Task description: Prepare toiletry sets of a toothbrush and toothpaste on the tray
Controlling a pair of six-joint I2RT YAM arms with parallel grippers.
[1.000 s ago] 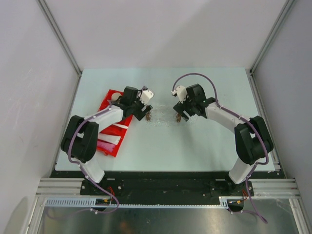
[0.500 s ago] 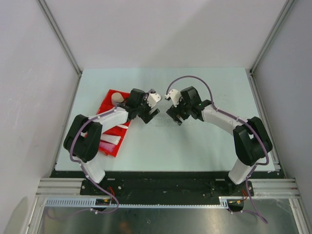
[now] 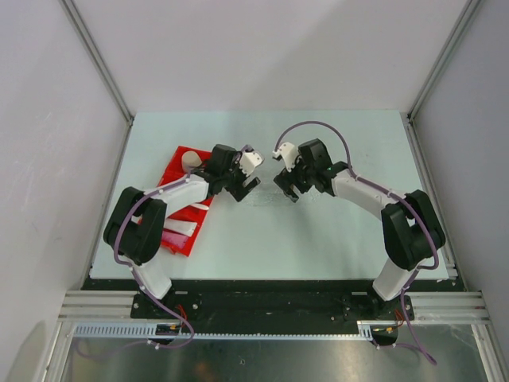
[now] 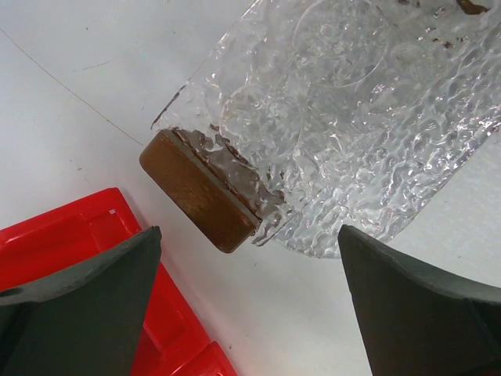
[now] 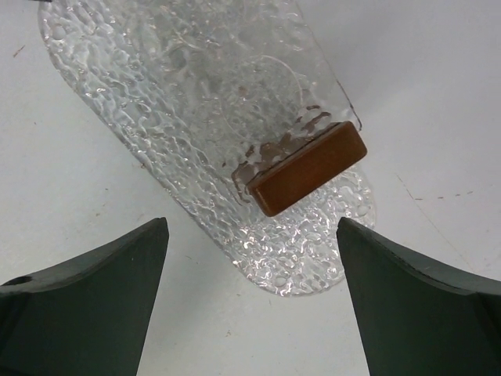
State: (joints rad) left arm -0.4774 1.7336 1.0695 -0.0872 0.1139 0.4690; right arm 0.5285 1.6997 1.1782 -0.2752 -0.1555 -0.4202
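Tray [image 4: 352,117] lies mid-table [image 3: 318,239], clear plastic, with a brown block [image 4: 200,192] at each short end. Left gripper [image 3: 247,189] hangs over one end, right gripper [image 3: 289,189] over the other, both with fingers spread and holding nothing. Red bin [image 3: 179,211] with tan cup [image 3: 191,161] sits close by the left block, not touching.
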